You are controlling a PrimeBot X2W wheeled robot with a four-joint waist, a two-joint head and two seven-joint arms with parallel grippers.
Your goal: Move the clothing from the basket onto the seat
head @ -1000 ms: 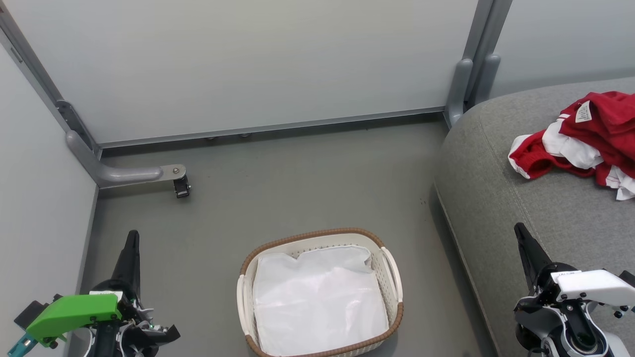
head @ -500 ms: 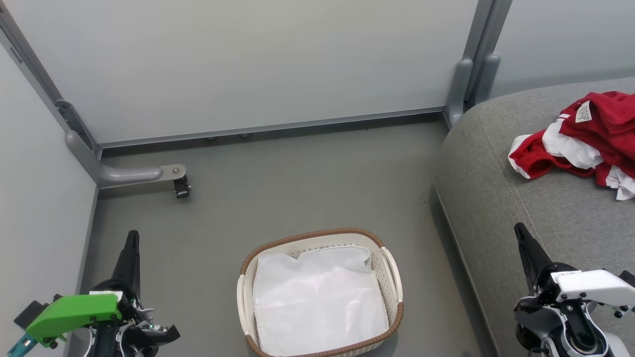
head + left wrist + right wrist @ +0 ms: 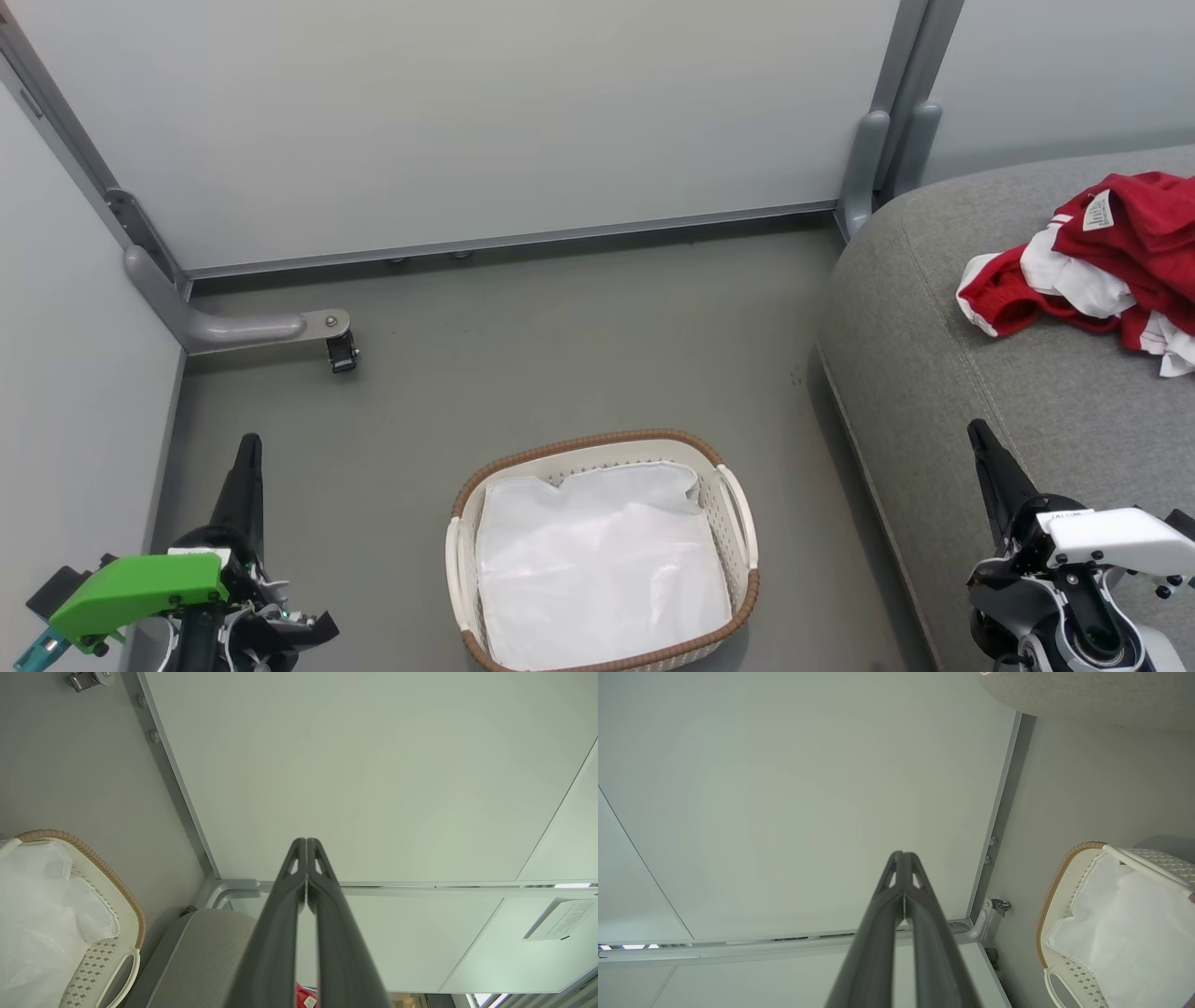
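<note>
The red and white clothing lies crumpled on the grey seat at the right edge of the head view. On the floor at bottom centre stands the cream basket with a brown rim, holding a white sheet lining. My left gripper sits at the lower left, shut and empty, well left of the basket. At the lower right, over the seat's front, my right gripper is shut and empty too. Both wrist views show each pair of fingers pressed together: left gripper, right gripper.
Pale partition panels close off the back and left. A grey bracket with a small castor juts onto the floor at the left. Bare grey floor lies between basket and panels.
</note>
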